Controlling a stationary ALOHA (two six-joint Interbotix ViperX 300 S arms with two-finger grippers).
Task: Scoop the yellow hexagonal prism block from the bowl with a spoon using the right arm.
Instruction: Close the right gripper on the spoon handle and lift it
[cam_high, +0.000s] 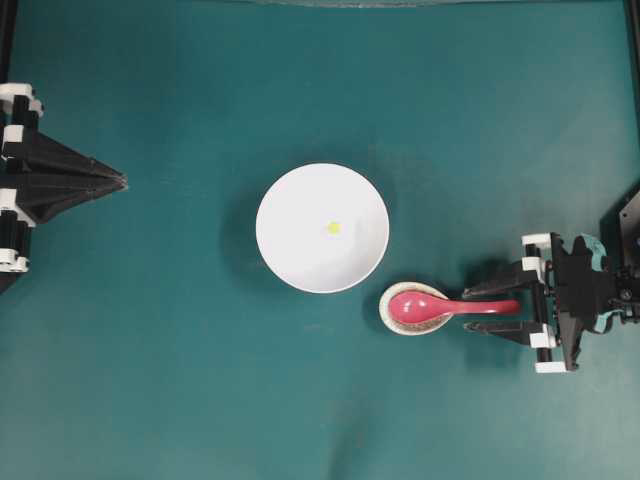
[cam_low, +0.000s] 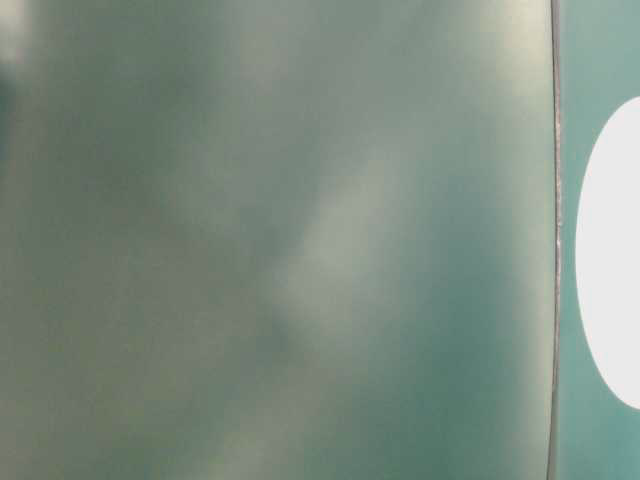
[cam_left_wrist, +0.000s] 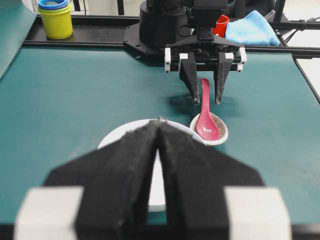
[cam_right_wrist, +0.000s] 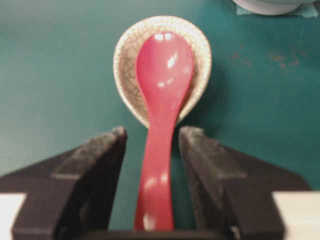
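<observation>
The white bowl sits mid-table with the tiny yellow block inside it. The pink-red spoon lies with its scoop in a speckled rest, handle pointing right. My right gripper is open and low, one finger on each side of the handle with gaps showing in the right wrist view. The spoon runs straight between them. My left gripper is shut and empty at the left edge. In the left wrist view its fingers hide most of the bowl and the block.
The speckled rest sits just off the bowl's lower right side. Beyond the table's right end, a yellow cup stack, a red cup and a blue cloth stand by the right arm's base. The table-level view is blurred.
</observation>
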